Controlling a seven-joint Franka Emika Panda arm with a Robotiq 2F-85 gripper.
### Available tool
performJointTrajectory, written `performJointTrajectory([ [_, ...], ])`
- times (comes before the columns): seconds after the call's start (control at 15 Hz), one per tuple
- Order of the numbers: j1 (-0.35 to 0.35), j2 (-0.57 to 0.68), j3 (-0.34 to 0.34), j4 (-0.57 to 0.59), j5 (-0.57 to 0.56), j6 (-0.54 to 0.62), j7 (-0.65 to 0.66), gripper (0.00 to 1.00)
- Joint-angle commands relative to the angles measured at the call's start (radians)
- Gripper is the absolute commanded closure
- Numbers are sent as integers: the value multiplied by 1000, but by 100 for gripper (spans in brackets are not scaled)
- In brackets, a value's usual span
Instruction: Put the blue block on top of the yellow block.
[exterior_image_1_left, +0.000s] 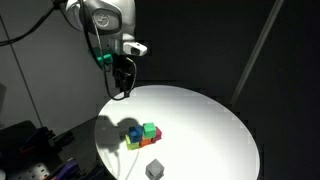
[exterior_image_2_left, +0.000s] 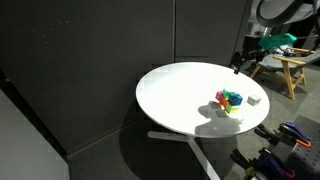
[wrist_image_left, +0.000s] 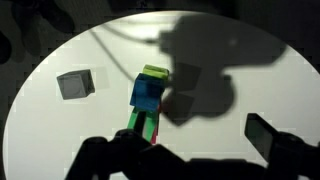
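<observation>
The blue block (wrist_image_left: 148, 95) sits in a tight cluster of cubes on the round white table (wrist_image_left: 60, 120). The yellow block (wrist_image_left: 155, 72) touches it, and a green cube (wrist_image_left: 138, 122) and a red cube (wrist_image_left: 155, 136) are on its other side. The cluster shows in both exterior views, with the blue block (exterior_image_1_left: 154, 138) (exterior_image_2_left: 234, 99) and the yellow block (exterior_image_1_left: 133, 135) (exterior_image_2_left: 226, 108). My gripper (wrist_image_left: 180, 150) is open and empty. It hangs well above the cluster.
A grey cube (wrist_image_left: 75, 84) lies alone beside the cluster (exterior_image_1_left: 153, 169) (exterior_image_2_left: 253, 99). The table is small and drops off at its rim all round. Dark curtains stand behind it. A wooden chair (exterior_image_2_left: 290, 70) and dark equipment (exterior_image_1_left: 30, 150) stand beside the table.
</observation>
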Motion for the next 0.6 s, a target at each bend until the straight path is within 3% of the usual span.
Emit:
performJointTrajectory([
  [0.0,-12,-87,21,-59,-25,46,32,0],
  [0.27,-13,-144,41,-92,-25,70,32,0],
  [0.53,-5,-191,65,-100,-20,17,14,0],
])
